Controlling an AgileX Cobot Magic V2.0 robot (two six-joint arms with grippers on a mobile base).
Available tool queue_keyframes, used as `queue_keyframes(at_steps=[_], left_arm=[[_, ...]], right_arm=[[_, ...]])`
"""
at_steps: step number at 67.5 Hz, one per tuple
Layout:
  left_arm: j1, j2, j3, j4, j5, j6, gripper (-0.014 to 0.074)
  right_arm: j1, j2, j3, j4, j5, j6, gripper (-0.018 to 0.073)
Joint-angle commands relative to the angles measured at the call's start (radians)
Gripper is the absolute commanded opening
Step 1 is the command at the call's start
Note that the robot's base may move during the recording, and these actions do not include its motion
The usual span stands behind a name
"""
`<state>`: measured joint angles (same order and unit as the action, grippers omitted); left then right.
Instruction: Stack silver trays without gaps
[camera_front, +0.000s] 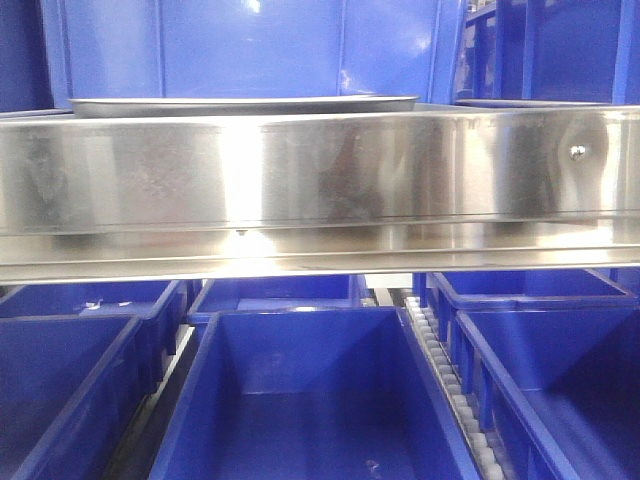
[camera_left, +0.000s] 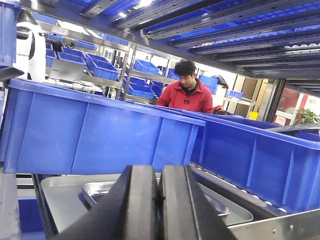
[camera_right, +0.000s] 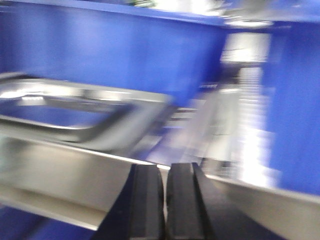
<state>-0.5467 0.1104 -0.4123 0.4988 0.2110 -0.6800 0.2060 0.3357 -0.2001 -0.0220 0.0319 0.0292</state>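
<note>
On the shelf in the left wrist view, a shiny silver tray (camera_left: 98, 189) lies inside a wider, duller silver tray (camera_left: 59, 200). My left gripper (camera_left: 160, 172) hovers in front of them, shut, its black fingers pressed together on nothing. From the front view only a thin silver tray rim (camera_front: 240, 103) shows above the steel rail. The right wrist view is motion-blurred. It shows a silver tray (camera_right: 75, 107) at the left beyond the rail, with my right gripper (camera_right: 164, 170) below and right of it, shut and empty.
A long steel shelf rail (camera_front: 320, 180) with a screw (camera_front: 577, 151) crosses in front of the trays. Blue bins (camera_left: 95, 130) stand behind the trays and more blue bins (camera_front: 310, 400) sit below the shelf. A person in red (camera_left: 187, 92) stands in the background.
</note>
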Motion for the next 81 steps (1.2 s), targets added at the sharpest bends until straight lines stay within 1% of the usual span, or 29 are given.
queue_keyframes(at_steps=[1,4,10,16,21,23,25,81], left_arm=[[-0.007,-0.007,0.002,0.005,-0.016,-0.002,-0.0009],[-0.007,-0.007,0.002,0.005,-0.016,-0.002,-0.0009],[-0.007,-0.007,0.002,0.005,-0.016,-0.002,-0.0009],[-0.007,-0.007,0.002,0.005,-0.016,-0.002,-0.0009],[-0.007,-0.007,0.002,0.005,-0.016,-0.002,-0.0009],[-0.007,-0.007,0.002,0.005,-0.016,-0.002,-0.0009],[-0.007,-0.007,0.002,0.005,-0.018,-0.002,-0.0009],[-0.007,-0.007,0.002,0.005,-0.018,-0.002,-0.0009]], right_arm=[[-0.082,-0.059,0.047,0.022,-0.039,-0.037,-0.0007],[-0.113,-0.100,0.075,0.028,-0.039,-0.037,-0.0007],[-0.148,-0.181,0.134,0.044,-0.039,-0.029,-0.0007],[-0.158,-0.265,0.195,0.046,-0.039,-0.020,-0.0007],[-0.158,-0.336,0.200,0.046,-0.032,-0.020,-0.0007],[-0.158,-0.336,0.200,0.046,0.032,-0.020,-0.0007],[-0.158,-0.336,0.200,0.046,0.045,-0.020,-0.0007],[-0.153,-0.336,0.200,0.046,0.031,-0.020,-0.0007]])
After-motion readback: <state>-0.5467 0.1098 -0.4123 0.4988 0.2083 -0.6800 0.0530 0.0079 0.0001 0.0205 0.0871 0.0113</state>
